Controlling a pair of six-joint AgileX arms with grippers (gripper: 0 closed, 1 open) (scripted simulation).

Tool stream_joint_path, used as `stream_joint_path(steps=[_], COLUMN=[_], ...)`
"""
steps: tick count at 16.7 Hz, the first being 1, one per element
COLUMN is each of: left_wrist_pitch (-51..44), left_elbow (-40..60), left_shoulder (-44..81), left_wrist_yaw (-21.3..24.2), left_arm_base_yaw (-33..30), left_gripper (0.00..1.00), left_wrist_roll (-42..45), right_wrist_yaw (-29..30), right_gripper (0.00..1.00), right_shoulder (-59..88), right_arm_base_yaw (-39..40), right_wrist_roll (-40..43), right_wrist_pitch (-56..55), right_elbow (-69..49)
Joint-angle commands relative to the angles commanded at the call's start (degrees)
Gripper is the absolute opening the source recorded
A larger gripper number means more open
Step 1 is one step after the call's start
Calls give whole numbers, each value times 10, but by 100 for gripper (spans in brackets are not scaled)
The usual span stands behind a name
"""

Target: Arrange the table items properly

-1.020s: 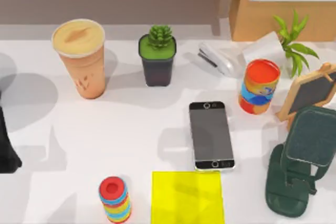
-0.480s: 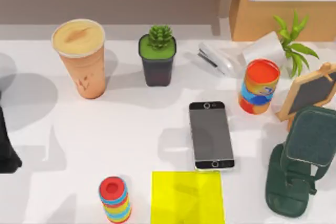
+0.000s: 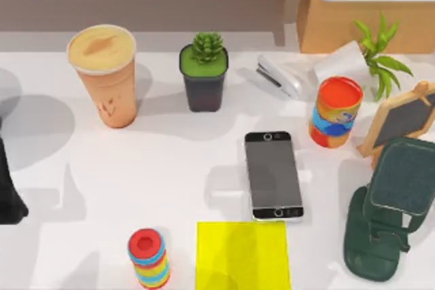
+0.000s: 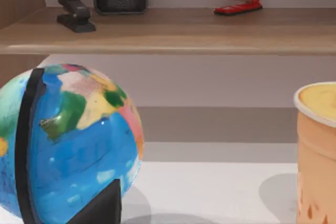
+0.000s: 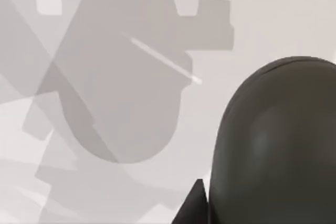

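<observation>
— Where's the phone?
— Flat at mid-table, right of centre. Thin, stiff, slick; I'd pinch its long edges.
— Your grippers?
— I can't tell their state; left arm sits at left edge.

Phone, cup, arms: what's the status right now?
Left arm parked at table's left edge. Smartphone flat, centre-right, above yellow mat. Drink cup upright, back left. Mouse under right wrist camera.

Non-task items on the white table: succulent in black pot at rear centre; red-topped can right of centre; small chalkboard easel beside it; yellow square mat at front; ring stack to the mat's left; globe near the left edge.
</observation>
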State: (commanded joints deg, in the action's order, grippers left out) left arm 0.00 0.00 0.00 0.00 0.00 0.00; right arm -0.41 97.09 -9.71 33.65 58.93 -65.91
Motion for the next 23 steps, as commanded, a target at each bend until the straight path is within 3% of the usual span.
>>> stream_joint_path(steps=[4,12,16,23], left_wrist_pitch=[0,0,0,0], left_elbow=[0,0,0,0], left_shoulder=[0,0,0,0], left_wrist_yaw=[0,0,0,0], left_arm_base_yaw=[0,0,0,0], left_gripper=[100,100,100,100], left_wrist_roll=[0,0,0,0], right_wrist_yaw=[0,-11,-32,-64], right_gripper=[0,0,0,0], right_shoulder=[-26,-48,-91,-44], right_arm_base_yaw=[0,34,139,406], right_wrist_roll=[0,36,169,532], right_wrist_pitch=[53,31,-18,-63], right_elbow=[-34,-63,-122,-168])
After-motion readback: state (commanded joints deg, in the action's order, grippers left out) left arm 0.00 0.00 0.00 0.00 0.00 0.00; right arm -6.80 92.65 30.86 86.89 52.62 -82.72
